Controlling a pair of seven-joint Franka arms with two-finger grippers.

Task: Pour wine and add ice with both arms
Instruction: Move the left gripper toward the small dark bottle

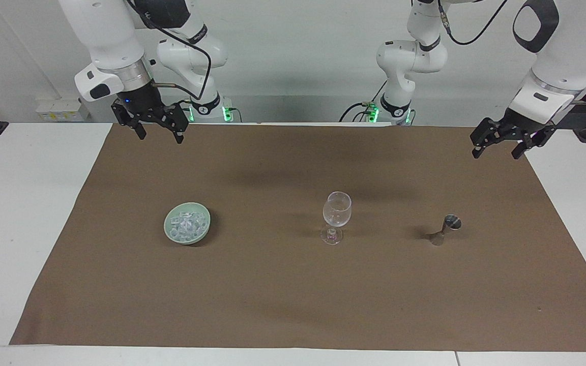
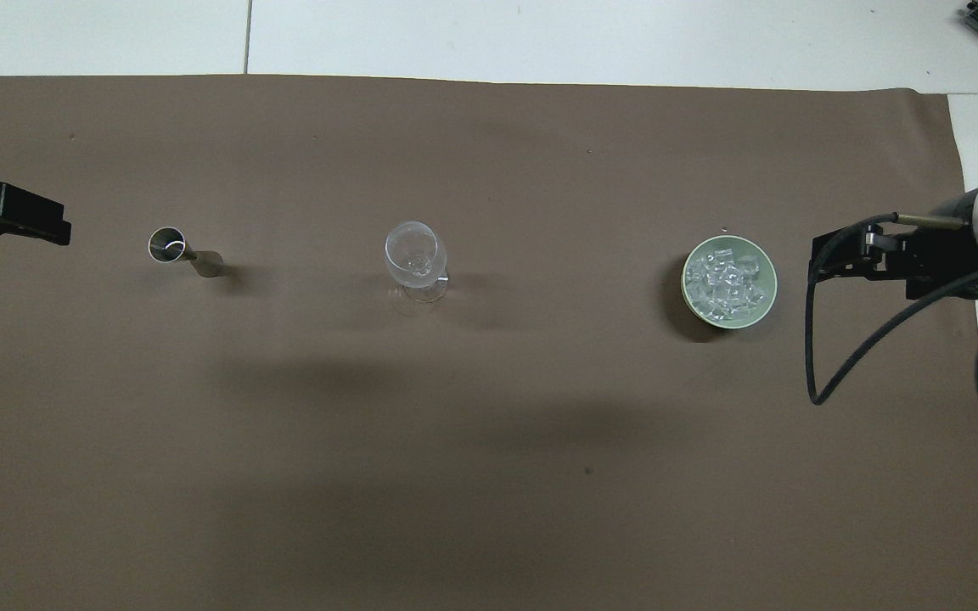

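A clear wine glass [image 1: 337, 216] [image 2: 415, 259] stands upright mid-table and looks empty. The ice [image 1: 187, 222] [image 2: 727, 280] is heaped in a pale green bowl [image 1: 171, 234] [image 2: 728, 240] toward the right arm's end. A small metal jigger [image 1: 445, 230] [image 2: 183, 252] stands toward the left arm's end. My right gripper [image 1: 160, 136] [image 2: 820, 263] is open and empty, raised over the cloth's edge, apart from the bowl. My left gripper [image 1: 496, 152] [image 2: 60, 231] is open and empty, raised over the cloth's edge, apart from the jigger.
A brown cloth [image 1: 293, 300] [image 2: 489, 458] covers most of the white table [image 1: 23, 213]. The glass, bowl and jigger stand in one row across its middle. A black cable [image 2: 845, 365] loops down from the right arm.
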